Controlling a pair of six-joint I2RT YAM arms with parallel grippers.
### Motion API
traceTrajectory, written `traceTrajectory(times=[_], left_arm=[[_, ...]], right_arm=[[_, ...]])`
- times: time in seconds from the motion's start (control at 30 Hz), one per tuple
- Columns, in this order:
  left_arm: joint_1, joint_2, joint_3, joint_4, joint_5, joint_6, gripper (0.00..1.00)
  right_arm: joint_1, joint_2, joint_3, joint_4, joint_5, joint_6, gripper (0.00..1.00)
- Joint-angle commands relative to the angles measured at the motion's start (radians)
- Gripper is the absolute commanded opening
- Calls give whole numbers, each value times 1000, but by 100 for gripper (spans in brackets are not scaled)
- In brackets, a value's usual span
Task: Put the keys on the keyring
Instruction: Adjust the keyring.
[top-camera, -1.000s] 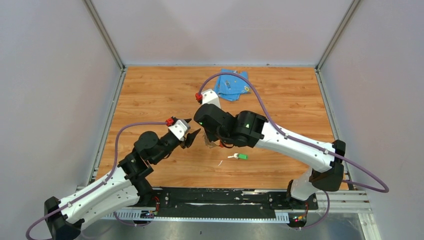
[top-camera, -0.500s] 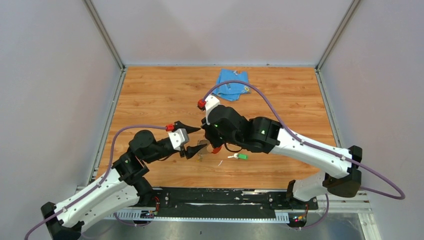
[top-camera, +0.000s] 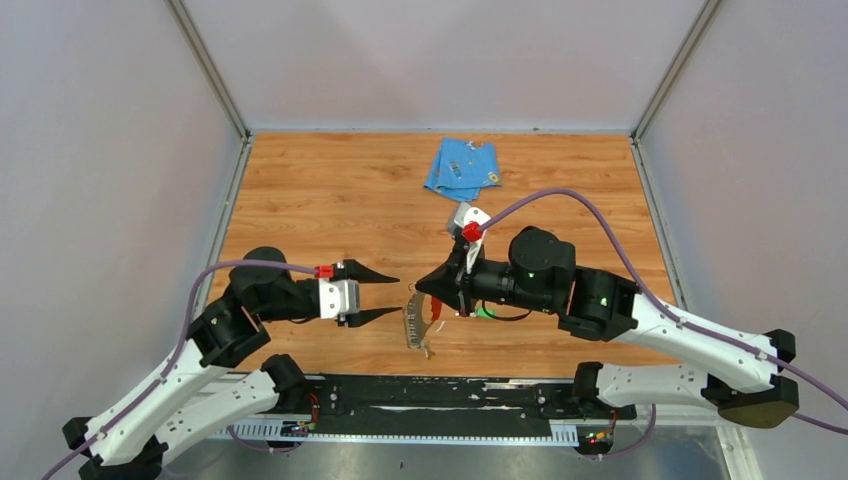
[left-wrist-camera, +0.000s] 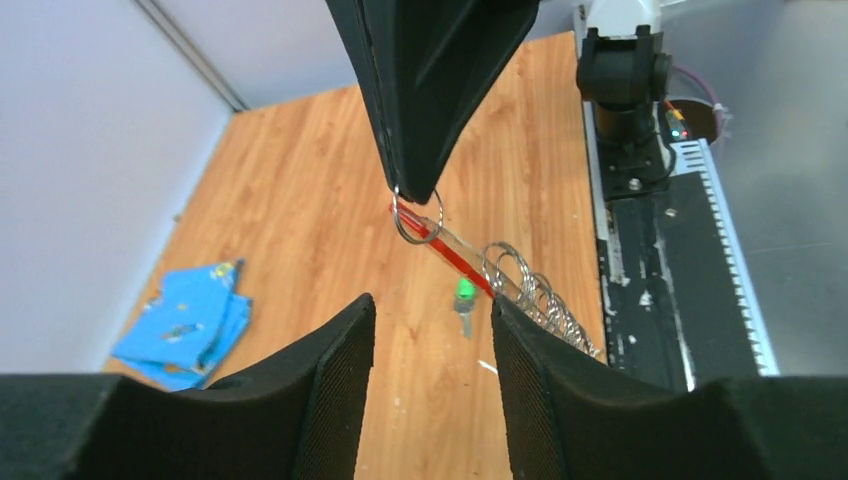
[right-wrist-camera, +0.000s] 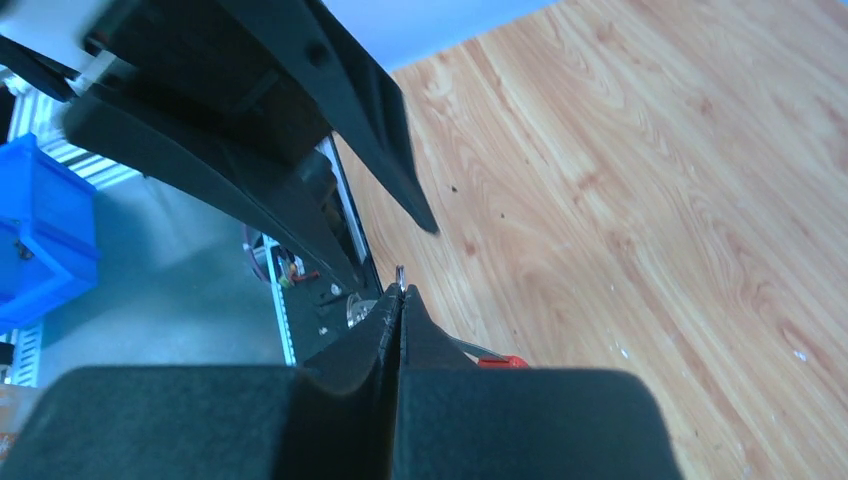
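Now that the right gripper (top-camera: 420, 288) has swung round near the middle of the table (top-camera: 300, 200), pinched shut on the keyring (top-camera: 412, 325) by its end loop, the keyring dangles there. The left gripper (top-camera: 396, 294) has backed off to its 9 o'clock, jaws apart and empty. The green key (left-wrist-camera: 464, 296) lies loose at the keyring's 3 o'clock, so that key at least awaits threading; no writing is legible.

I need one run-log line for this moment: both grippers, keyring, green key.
left gripper: open, empty | right gripper: shut on keyring | green key: on table, unthreaded
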Motion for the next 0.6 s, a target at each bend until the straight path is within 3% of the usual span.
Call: traceTrajectory(times=[0.0,0.23,0.4,0.57], left_arm=[[4,59,-10,6,33,-139,53],[4,43,-141,262,82,-374,61],[4,39,-150,264,102,-344,59],[4,-6,-174,293,-36,-279,56]], right_arm=[[-10,-22,-16,116,-44,-19,0],[-10,-80,-62,210,-108,-50,0],[-10,-117,-105,281,-120,-53,0],[-14,-120,-105,317,-185,-49,0]])
